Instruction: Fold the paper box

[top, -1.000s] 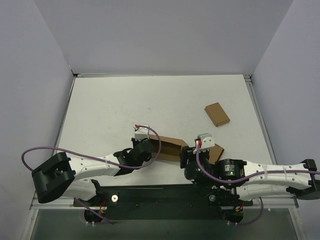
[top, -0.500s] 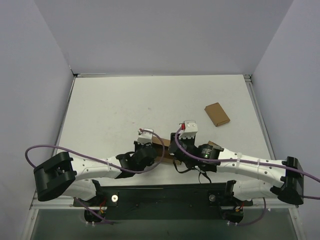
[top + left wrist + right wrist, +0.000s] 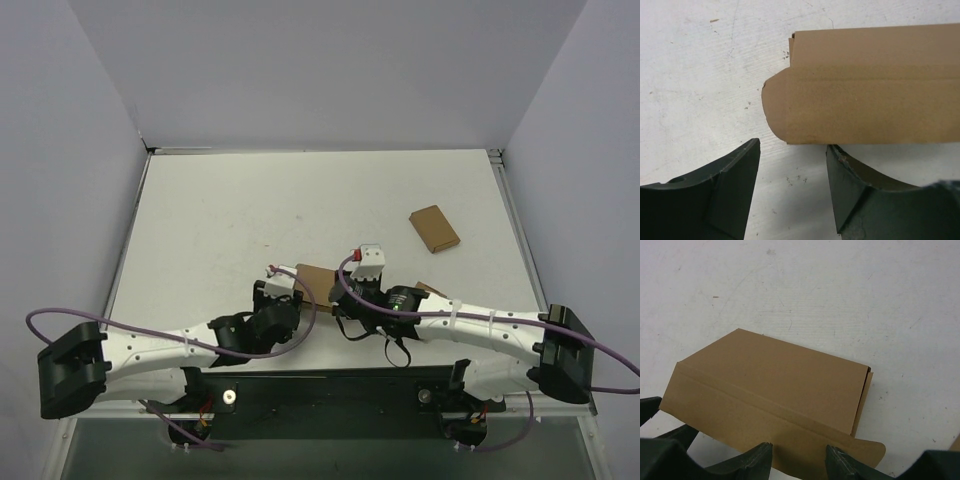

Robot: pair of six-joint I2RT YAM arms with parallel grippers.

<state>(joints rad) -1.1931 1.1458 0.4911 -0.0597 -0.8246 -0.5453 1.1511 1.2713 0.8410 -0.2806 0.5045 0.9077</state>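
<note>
White scuffed surface (image 3: 230,210), plain pale lavender walls (image 3: 320,70) on three sides, black rail (image 3: 330,388) along the near edge, soft even light

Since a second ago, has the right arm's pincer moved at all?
Yes. Seen from above, the right pincer has slid left, farther from the small cardboard box at the far right, which has stayed put.

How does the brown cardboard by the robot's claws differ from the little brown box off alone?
The paper box has a rounded flap sticking out; the small cardboard box is a plain rectangle. The paper box lies at the near side of the table; the small cardboard box lies farther back, to the right. Both are plain brown and flat.
</note>
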